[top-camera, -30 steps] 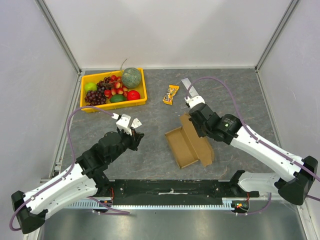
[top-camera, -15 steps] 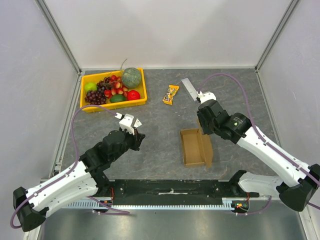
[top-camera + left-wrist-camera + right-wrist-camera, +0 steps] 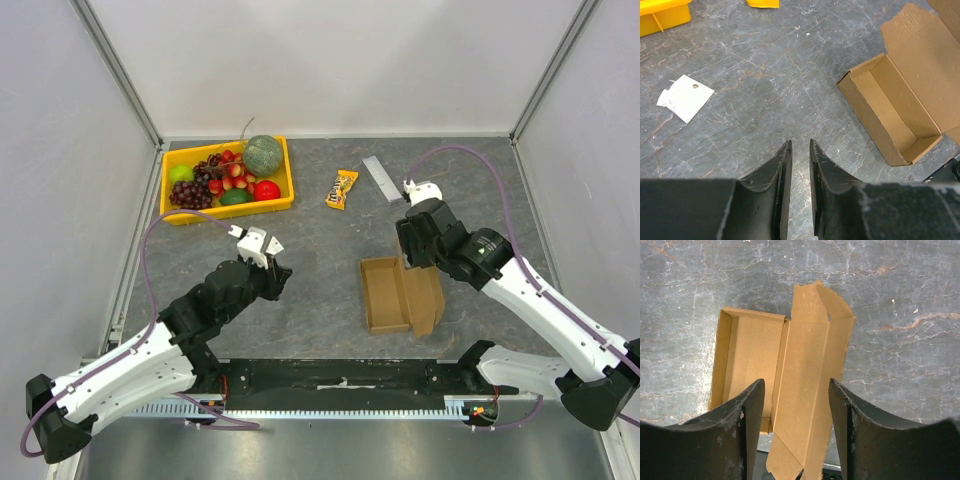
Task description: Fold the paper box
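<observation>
Brown corrugated paper box [image 3: 388, 297], tray open upward, lid flap unfolded rightward

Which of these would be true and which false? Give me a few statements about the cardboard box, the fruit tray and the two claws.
The paper box is closed up. False: it lies open, its inside showing.
The yellow fruit tray holds fruit. True.
The left gripper is holding the box. False: it holds nothing, and the box sits off to its side.
The right gripper is wide open. True.
</observation>
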{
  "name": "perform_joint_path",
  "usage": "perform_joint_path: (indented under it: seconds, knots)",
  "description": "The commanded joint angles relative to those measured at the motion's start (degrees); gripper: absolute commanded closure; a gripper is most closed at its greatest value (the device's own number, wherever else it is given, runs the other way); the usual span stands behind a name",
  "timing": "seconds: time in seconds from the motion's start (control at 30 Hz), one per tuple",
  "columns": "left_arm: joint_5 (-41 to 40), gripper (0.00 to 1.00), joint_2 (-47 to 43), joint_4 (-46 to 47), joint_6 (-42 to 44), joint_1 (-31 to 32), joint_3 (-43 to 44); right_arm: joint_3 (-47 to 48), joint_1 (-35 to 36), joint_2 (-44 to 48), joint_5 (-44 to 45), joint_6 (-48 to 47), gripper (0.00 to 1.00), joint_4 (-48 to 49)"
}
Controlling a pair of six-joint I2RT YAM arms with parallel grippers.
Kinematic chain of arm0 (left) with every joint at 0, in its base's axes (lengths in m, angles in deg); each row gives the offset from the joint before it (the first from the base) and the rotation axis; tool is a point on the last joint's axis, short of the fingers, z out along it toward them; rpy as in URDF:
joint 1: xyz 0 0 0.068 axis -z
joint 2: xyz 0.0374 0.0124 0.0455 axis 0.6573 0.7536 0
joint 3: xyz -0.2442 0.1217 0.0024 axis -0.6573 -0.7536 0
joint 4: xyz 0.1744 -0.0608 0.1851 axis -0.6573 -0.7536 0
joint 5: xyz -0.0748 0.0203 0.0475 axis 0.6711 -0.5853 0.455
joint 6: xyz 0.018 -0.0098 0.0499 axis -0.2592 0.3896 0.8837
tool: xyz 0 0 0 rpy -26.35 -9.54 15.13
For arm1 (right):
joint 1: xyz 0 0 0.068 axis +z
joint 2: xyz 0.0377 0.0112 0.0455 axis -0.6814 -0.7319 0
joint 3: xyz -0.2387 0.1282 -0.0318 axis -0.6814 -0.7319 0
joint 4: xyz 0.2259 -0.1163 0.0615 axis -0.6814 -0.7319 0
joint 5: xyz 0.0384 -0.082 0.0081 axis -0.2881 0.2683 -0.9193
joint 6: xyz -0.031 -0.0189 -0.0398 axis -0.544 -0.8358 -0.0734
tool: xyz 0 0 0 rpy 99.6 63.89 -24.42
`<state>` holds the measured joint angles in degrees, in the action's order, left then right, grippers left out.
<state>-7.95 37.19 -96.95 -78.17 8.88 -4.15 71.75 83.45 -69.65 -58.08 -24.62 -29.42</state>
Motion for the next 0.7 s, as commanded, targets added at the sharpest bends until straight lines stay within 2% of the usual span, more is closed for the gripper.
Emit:
perform_joint_path:
  seconds: [0.0,0.27,0.33,0.4,0.53,0.67]
  knots:
    - [-1.9,0.73,-0.4,1.2,-2.0,0.0,3.2,3.4,-0.8,1.0,2.6,-0.5,0.38,0.0]
    - [-1.6,0.72,1.4,0.4,-1.5,-0.1,5.0,5.4,-1.4,1.9,5.5,-1.1,0.33,1.2]
    - [-1.8,0.72,1.2,0.4,-1.7,-0.1,5.0,6.1,-1.5,2.4,6.8,-1.7,0.23,2.2]
    - [-1.9,0.72,1.1,0.6,-1.9,-0.1,4.8,5.8,-1.6,3.5,8.8,-2.1,0.02,4.2]
    - [-1.8,0.71,1.4,0.8,-2.2,-0.1,5.4,5.6,-1.8,4.5,13.5,-2.1,0.02,8.4]
    - [-1.9,0.71,1.8,-0.3,-2.0,-0.1,6.6,6.4,-1.8,4.1,14.5,-2.5,0.02,10.5]
